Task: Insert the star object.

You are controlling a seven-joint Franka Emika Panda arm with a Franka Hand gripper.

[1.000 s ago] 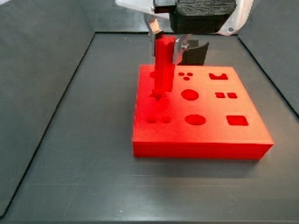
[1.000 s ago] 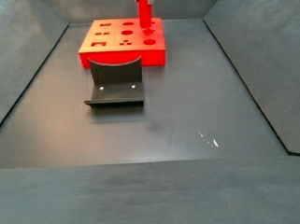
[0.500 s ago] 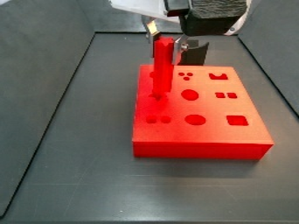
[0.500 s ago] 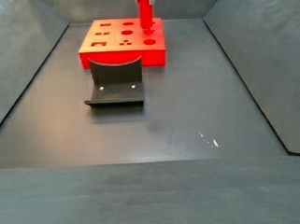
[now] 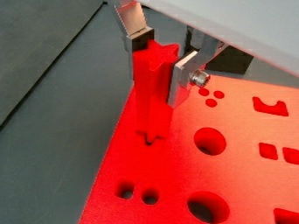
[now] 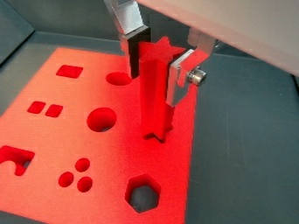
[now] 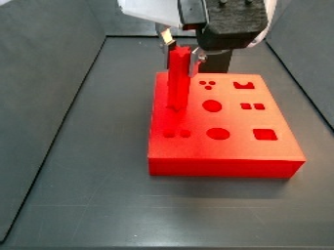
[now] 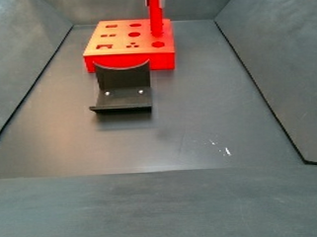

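The star object (image 7: 178, 78) is a long bright red peg standing upright over the flat red board (image 7: 241, 146). Its lower end meets a small star-shaped hole near the board's edge in both wrist views (image 5: 149, 96) (image 6: 155, 96). My gripper (image 5: 160, 59) is shut on the peg's top, with a silver finger and its dark pad on each side (image 6: 158, 61). In a side view the gripper (image 7: 183, 44) hangs over the board's far left part. The peg also shows at the board's far corner (image 8: 154, 14).
The board (image 8: 106, 60) has several other shaped holes: round, square, hexagonal and notched (image 6: 140, 194). The dark L-shaped fixture (image 8: 121, 92) stands on the floor against one side of the board. Dark sloping walls (image 8: 22, 87) enclose the floor.
The peg and gripper have shifted slightly left and the peg's top sits a little lower over the board. The board and fixture have not moved.
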